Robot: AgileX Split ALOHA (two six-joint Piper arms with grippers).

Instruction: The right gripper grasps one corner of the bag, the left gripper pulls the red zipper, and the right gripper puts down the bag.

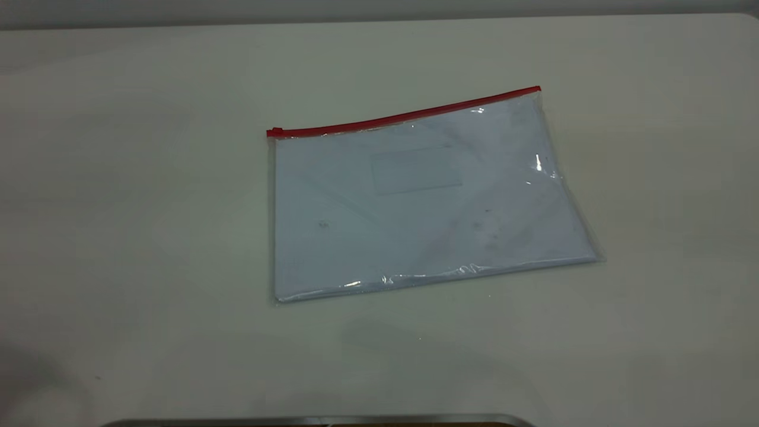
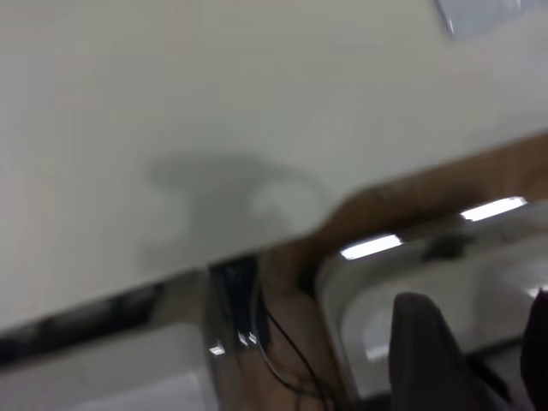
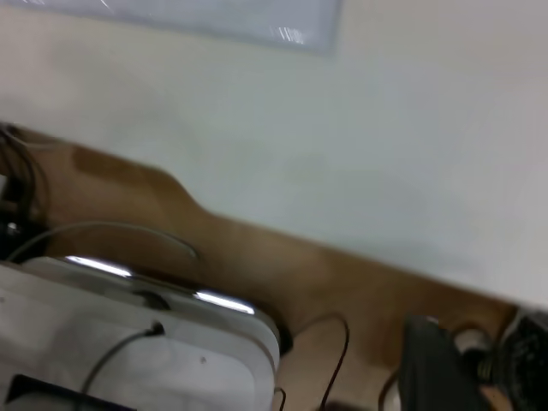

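The bag (image 1: 427, 201) lies flat on the white table, a clear pouch with a pale bluish sheet inside. The red zipper (image 1: 403, 115) runs along its far long edge, with the slider tab (image 1: 274, 131) at the left end. Neither gripper shows in the exterior view. The left gripper (image 2: 484, 360) is open and empty, hanging beyond the table edge; a corner of the bag (image 2: 479, 13) shows far off. The right gripper (image 3: 479, 372) is open and empty, also off the table edge, with the bag's edge (image 3: 214, 17) far off.
The table edge (image 2: 257, 248) borders a brown wooden surface (image 3: 282, 265) with black cables and white plastic housings (image 3: 128, 342). The edge of the table's cut-out shows at the near edge of the exterior view.
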